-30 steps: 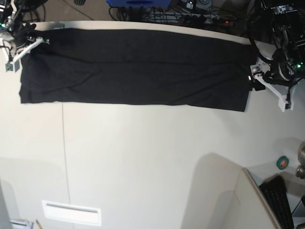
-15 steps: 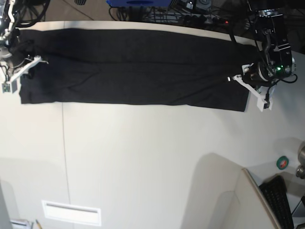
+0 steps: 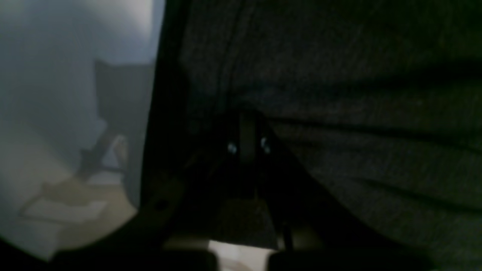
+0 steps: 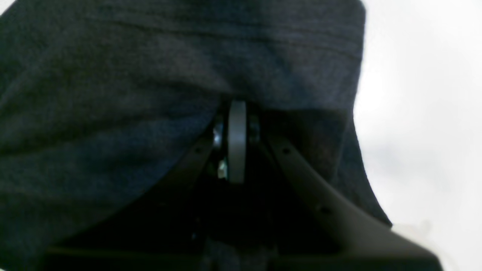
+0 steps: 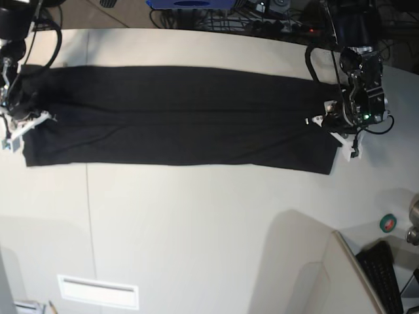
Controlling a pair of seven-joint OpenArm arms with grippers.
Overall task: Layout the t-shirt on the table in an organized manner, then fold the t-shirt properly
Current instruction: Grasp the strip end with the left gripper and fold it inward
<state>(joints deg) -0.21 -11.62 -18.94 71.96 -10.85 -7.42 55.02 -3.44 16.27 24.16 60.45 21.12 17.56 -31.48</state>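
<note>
The black t-shirt lies folded into a long flat band across the off-white table, and no print shows. My left gripper is at the band's right end, shut on the fabric. In the left wrist view its dark fingertips pinch dim black cloth. My right gripper is at the band's left end, also shut on the cloth. The right wrist view has the closed jaws biting a gathered fold of t-shirt, with bare table beside it.
A thin seam line runs down the table on the left, with a white label near the front edge. A green tape roll, a keyboard and a beige panel sit at the front right. Cables crowd the far edge.
The left gripper has closed on the shirt's right end. Both grippers have moved toward the table's front, dragging the whole band away from the far edge.
</note>
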